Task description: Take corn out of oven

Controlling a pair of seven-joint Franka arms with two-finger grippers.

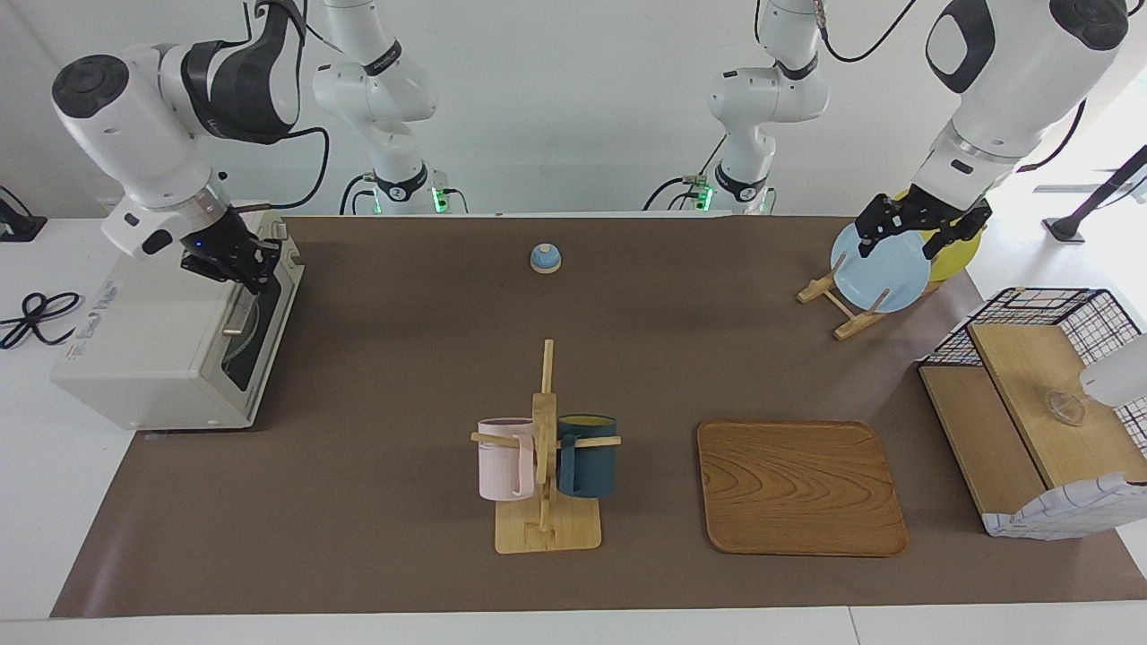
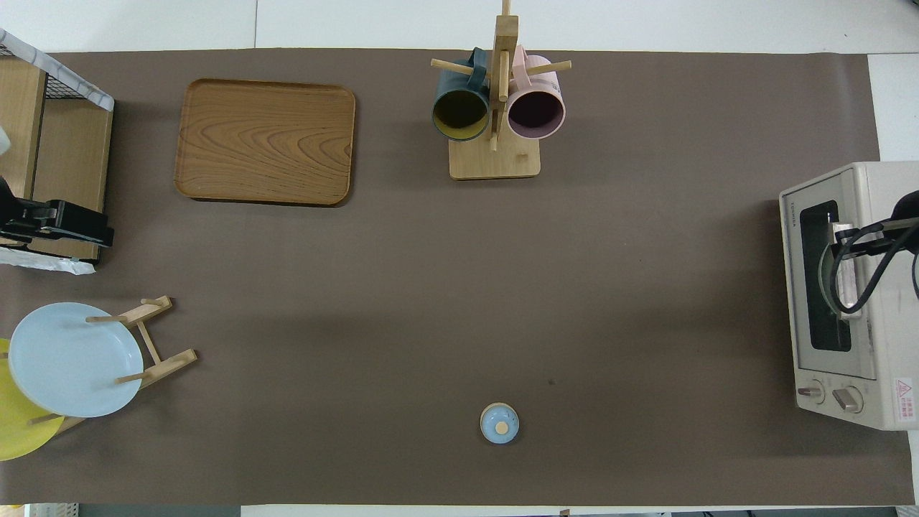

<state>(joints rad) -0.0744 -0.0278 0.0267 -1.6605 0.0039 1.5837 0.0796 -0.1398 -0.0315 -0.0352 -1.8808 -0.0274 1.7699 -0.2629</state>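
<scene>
1. The right gripper (image 1: 240, 267) is down at the oven (image 1: 152, 331), at the right arm's end of the table. Its fingertips are closed together on the metal door handle (image 1: 235, 313) and appear to pinch it.
2. The oven's dark glass door (image 2: 818, 287) stands closed. The corn cannot be seen in either view, so it is presumably inside on the rack.
3. Judged from this, the step in hand is opening the door. The handle is stiff and the door hinges at the bottom, so the pull should swing outward and down, not straight back.
4. The corn should be light and stiff, but round and tapered, so it is likely to roll or squirt from the fingers. The best hold is across its thick middle, with the fingers square to its length.
5. The left gripper (image 1: 923, 231) waits with fingers spread and empty, high beside the wooden shelf at the left arm's end.
</scene>
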